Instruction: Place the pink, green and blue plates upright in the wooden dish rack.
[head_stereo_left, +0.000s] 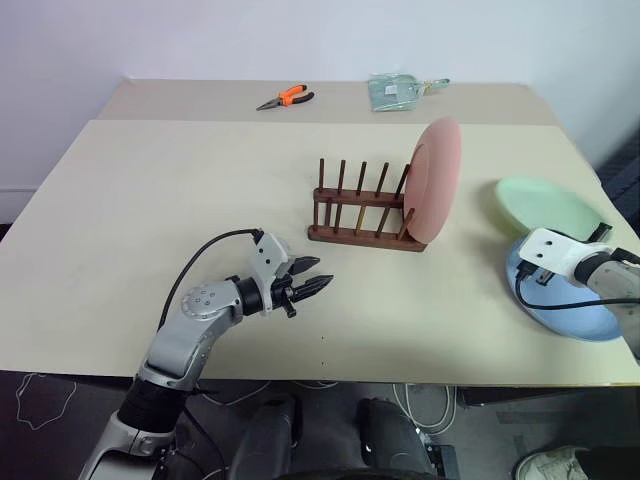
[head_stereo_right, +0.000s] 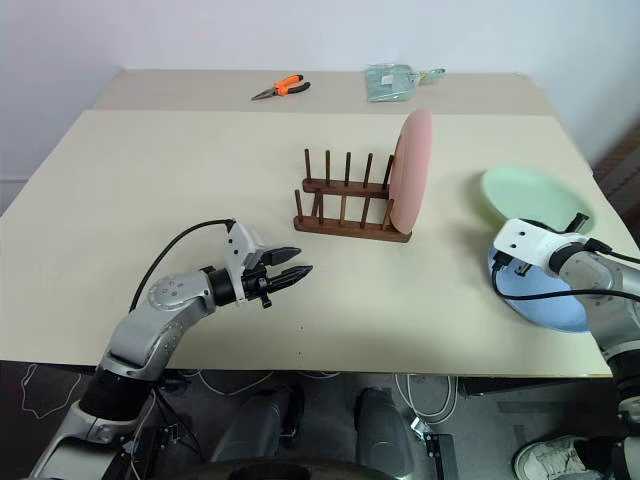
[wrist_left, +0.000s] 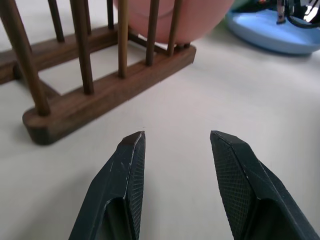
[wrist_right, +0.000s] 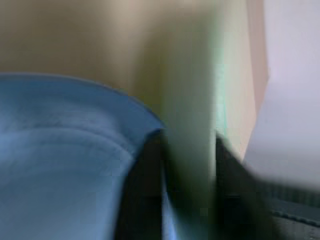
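Two beige tables (head_stereo_left: 150, 200) meet a white wall (head_stereo_left: 200, 40); left tool (head_stereo_left: 318, 284) spread, right tool's state perhaps unclear.

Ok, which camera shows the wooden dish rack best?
The right eye view: the whole wooden dish rack shows there, both rows of dowels apart, with the pink plate standing at its right end. The left eye view shows it too, at more of a slant. The left wrist view catches one corner of its base and some dowels close up.
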